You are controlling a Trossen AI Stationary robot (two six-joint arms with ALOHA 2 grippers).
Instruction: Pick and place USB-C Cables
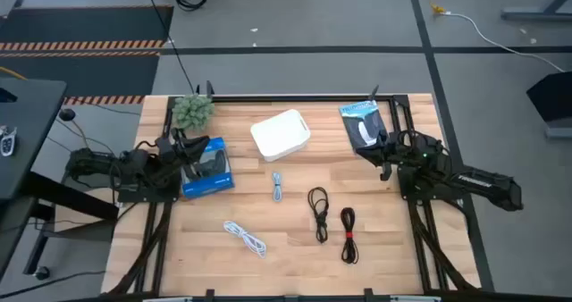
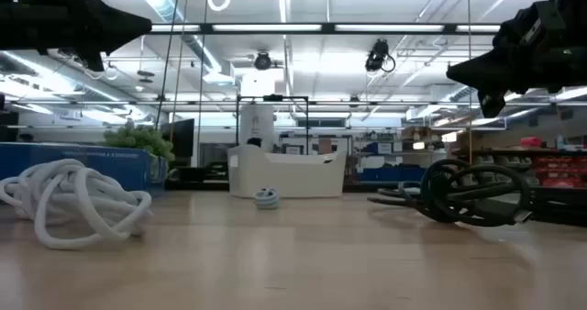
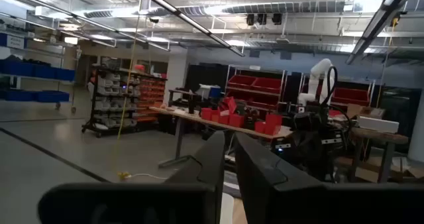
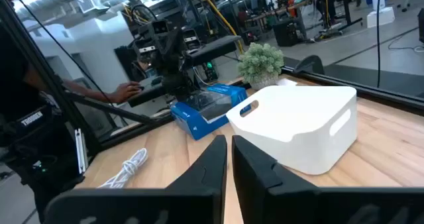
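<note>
High view: on the wooden counter, four USB-C cables are laid out: white cable at 7 o'clock, pale blue-grey cable at centre, black cable and red-banded black cable at 5 o'clock. A white tray sits at 12 o'clock.

Low view: the white cable is seen nearest.

Left wrist view: the left end effector is held together, empty.

Right wrist view: the right end effector is held together, empty, facing the tray.
</note>
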